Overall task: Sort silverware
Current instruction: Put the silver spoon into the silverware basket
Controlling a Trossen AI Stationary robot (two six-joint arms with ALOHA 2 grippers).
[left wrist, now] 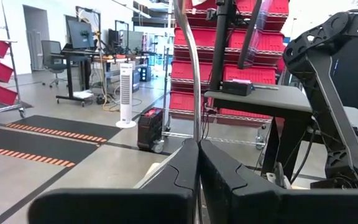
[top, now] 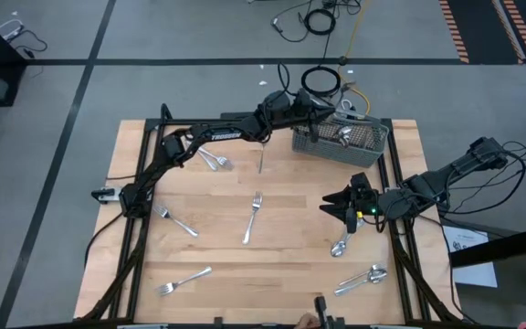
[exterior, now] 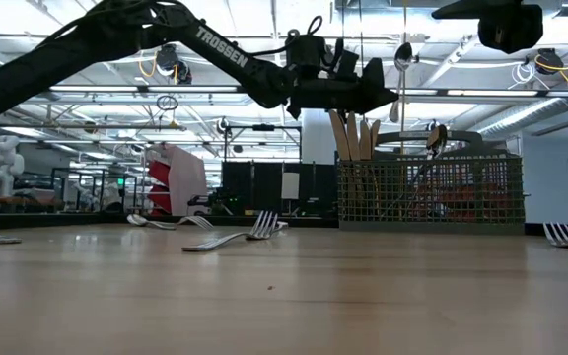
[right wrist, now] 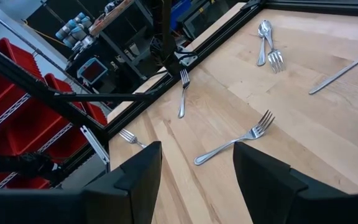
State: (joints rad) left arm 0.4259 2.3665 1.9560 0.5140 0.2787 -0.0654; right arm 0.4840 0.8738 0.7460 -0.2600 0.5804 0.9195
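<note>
Left gripper (top: 336, 117) clamped on slim shiny steel spoon (exterior: 402, 79), held upright over grey mesh caddy (top: 341, 140) at table's 1 o'clock, for dropping in. Right gripper (top: 343, 208) empty, jaws apart, waiting at 3 o'clock.

This is an industrial lab or warehouse workshop. Racks of red storage bins (left wrist: 241, 37) line the hall, black-and-orange hazard tape (left wrist: 36, 140) marks the grey concrete floor (top: 199, 37), and desks with monitors (left wrist: 79, 31) stand under rows of ceiling strip lights (exterior: 166, 94). Cables (top: 322, 18) lie coiled beyond the wooden counter (top: 281, 265).
</note>
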